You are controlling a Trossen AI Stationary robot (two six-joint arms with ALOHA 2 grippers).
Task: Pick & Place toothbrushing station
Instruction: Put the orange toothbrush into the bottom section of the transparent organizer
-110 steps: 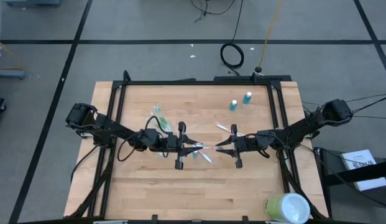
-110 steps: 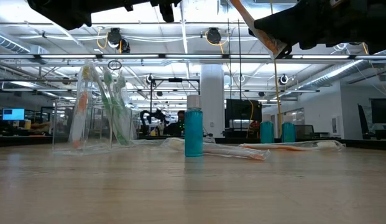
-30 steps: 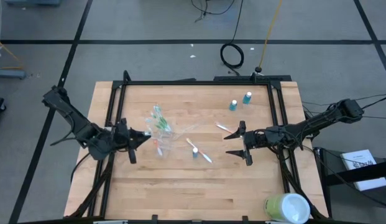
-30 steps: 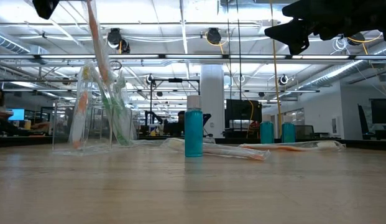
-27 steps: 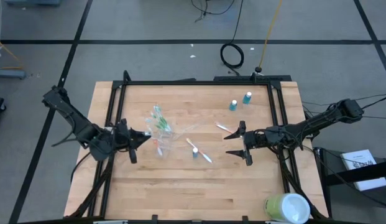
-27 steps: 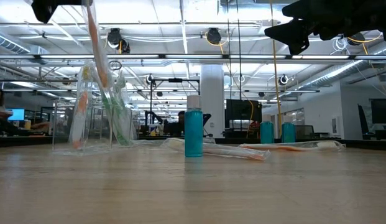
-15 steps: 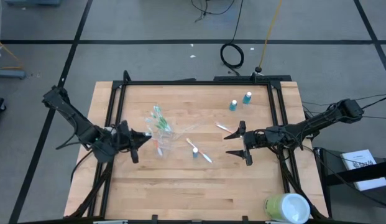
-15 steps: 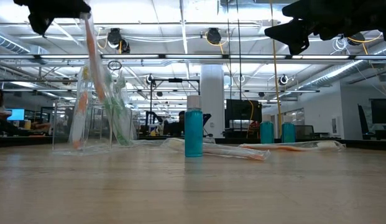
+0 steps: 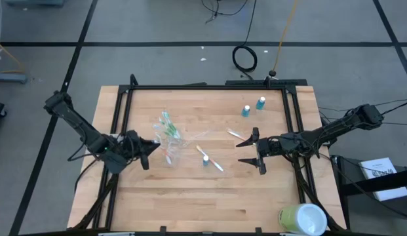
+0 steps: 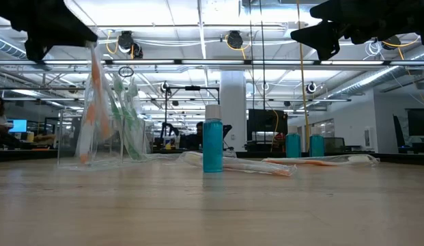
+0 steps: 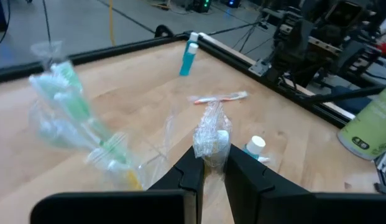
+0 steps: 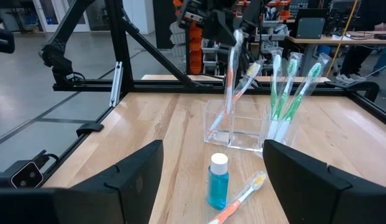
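A clear plastic cup (image 12: 237, 132) stands left of the table's middle (image 9: 172, 149), with green-and-white toothbrushes (image 12: 286, 93) and an orange one leaning in it. My left gripper (image 9: 153, 145) hangs just left of and above the cup, shut on a wrapped toothbrush (image 10: 95, 89). My right gripper (image 9: 241, 152) hovers open right of the middle, holding nothing. One blue white-capped tube (image 9: 205, 159) stands beside a wrapped toothbrush lying on the table (image 9: 215, 164). Two more tubes (image 9: 246, 111) (image 9: 260, 103) stand at the far right. My left gripper pinches the crinkled clear wrapper at the toothbrush's upper end (image 11: 211, 138) between its two fingers. The fingers come from the table's left, slanting down. The toothbrush (image 12: 231, 68) hangs below them, nearly upright, its lower end inside the clear cup.
Another wrapped toothbrush (image 9: 236, 134) lies near the right gripper. A large pale green-and-white cup (image 9: 303, 219) lies at the near right corner. A black frame (image 9: 203, 86) borders the wooden table. The near half of the table is bare wood.
My left gripper has come down over the clear cup, staying shut. The wrapped toothbrush has sunk with it, gone from tilted to nearly upright, and now reaches into the cup.
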